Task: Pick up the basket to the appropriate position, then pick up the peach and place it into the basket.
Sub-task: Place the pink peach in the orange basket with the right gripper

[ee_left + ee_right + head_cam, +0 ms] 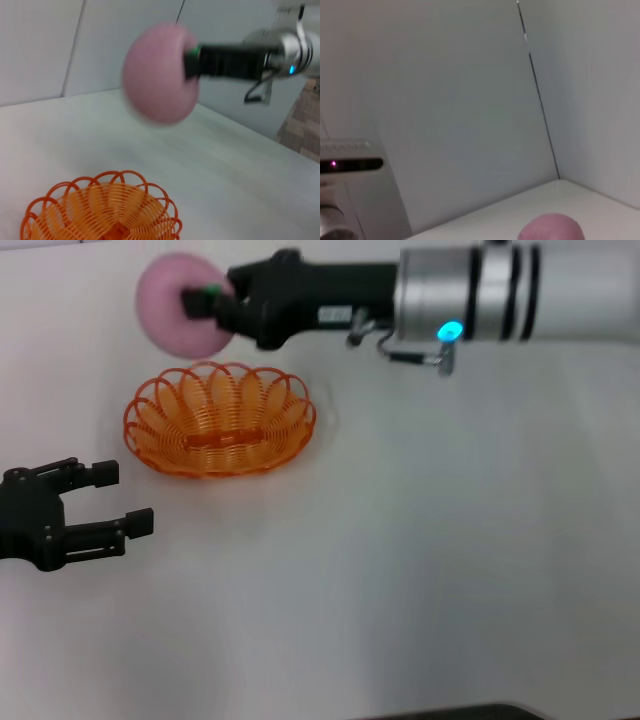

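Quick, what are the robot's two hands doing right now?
Left pincer: open, holding nothing, beside the basket.
Right pincer: shut on the peach, up in the air.

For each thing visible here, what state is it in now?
peach: held in the air by the right gripper, beyond the basket.
basket: upright on the table, empty.
right gripper: shut on the peach.
left gripper: open, holding nothing, near the basket.

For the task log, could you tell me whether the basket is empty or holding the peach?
Empty. The basket shows only bare wire; the peach is held in the air by the right gripper.
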